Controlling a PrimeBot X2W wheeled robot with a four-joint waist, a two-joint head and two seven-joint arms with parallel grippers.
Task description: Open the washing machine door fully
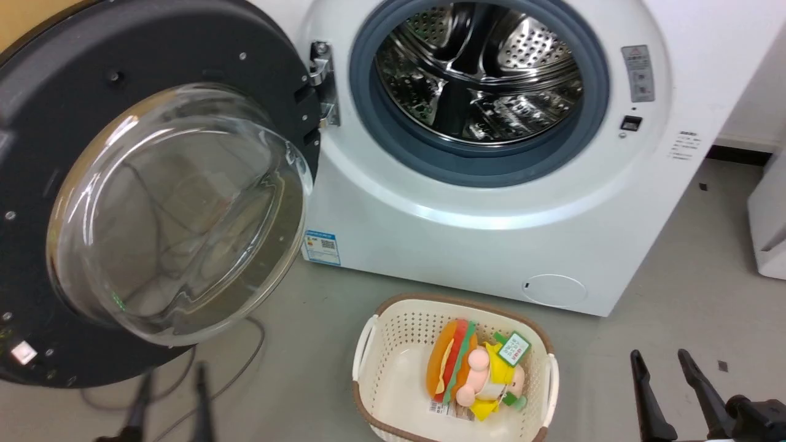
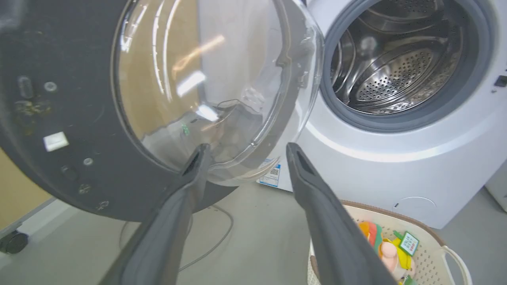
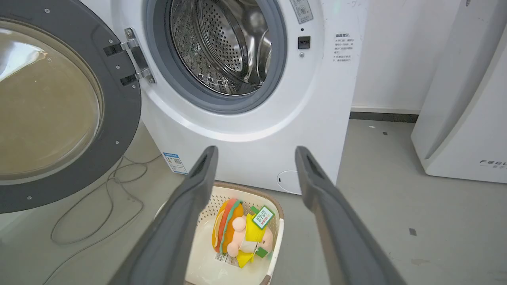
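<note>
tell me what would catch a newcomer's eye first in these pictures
The big black washing machine door, with its bulging glass bowl, stands swung wide at the left of the head view, baring the shiny steel drum of the white washing machine. On the floor in front sits a cream basket holding a bright hot-dog-shaped plush toy.

A: Where does the head camera look from?
B: From high up, facing down and forward past the left gripper (image 1: 172, 376) and right gripper (image 1: 659, 355) to the washing machine (image 1: 466, 245) ahead of them.
A: And the 2 wrist cameras?
B: Each looks along its own fingers. The left sits close, the washing machine door (image 2: 79, 118) just beyond its fingertips; the right stands farther back. All 3 views share the drum (image 1: 485, 80) and the basket (image 1: 405, 325)
</note>
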